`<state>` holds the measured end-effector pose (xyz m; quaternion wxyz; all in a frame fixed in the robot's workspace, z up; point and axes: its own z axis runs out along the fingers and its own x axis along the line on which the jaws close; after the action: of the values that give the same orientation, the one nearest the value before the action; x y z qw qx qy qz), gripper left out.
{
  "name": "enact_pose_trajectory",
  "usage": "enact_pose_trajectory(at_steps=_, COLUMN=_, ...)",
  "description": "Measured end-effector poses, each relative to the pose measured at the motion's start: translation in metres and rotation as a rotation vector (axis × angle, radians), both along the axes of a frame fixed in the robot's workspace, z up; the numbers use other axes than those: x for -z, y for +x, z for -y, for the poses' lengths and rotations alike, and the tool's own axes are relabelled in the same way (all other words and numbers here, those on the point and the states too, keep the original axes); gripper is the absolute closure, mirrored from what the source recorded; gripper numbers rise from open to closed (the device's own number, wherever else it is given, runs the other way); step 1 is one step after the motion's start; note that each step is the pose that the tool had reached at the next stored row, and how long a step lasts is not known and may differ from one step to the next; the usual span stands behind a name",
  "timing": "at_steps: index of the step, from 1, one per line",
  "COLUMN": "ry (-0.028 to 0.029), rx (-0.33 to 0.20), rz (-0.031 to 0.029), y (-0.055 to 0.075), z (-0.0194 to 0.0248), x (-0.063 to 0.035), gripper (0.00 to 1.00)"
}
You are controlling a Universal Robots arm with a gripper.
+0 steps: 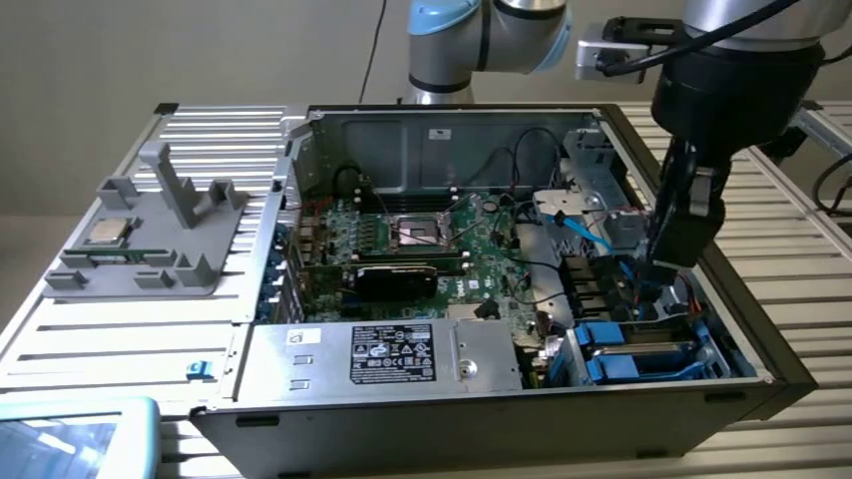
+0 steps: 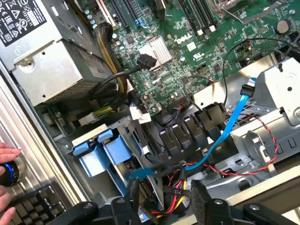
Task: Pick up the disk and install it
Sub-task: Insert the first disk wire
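The disk (image 1: pixel 643 351) lies in the drive bay at the case's front corner, on the exterior view's right; its silver face sits between blue plastic rails. In the wrist view the disk's blue rail ends (image 2: pixel 101 150) stick out of the bay beside a bundle of black cables. My gripper (image 1: pixel 655 284) hangs just above the bay, behind the disk. Its fingers (image 2: pixel 202 202) stand apart, and only cables show between them. The gripper (image 2: pixel 165 208) is open and holds nothing.
The open computer case (image 1: pixel 745 329) holds a green motherboard (image 1: pixel 413 239) and a silver power supply with a black label (image 1: pixel 386 354). A blue data cable (image 2: pixel 229 126) crosses the bay. A grey fixture (image 1: pixel 154 235) carries a small chip (image 1: pixel 107 232). A person's hand (image 2: pixel 7 157) rests by a keyboard (image 2: pixel 33 206).
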<state>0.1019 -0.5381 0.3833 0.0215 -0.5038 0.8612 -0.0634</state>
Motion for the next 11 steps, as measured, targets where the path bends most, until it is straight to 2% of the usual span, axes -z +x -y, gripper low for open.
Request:
enact_pose_trajectory(at_steps=3, ry=0.0000, rx=0.000, rz=0.0001, y=0.001, z=0.0007, x=-0.0108, gripper=0.44)
enact_pose_trajectory(at_steps=7, ry=0.0004, rx=0.000, rz=-0.0007, y=0.004, z=0.0048, x=-0.0224, gripper=0.44)
enact_pose_trajectory(at_steps=11, ry=0.0060, rx=0.000, rz=-0.0012, y=0.005, z=0.0083, x=-0.0234, gripper=0.44)
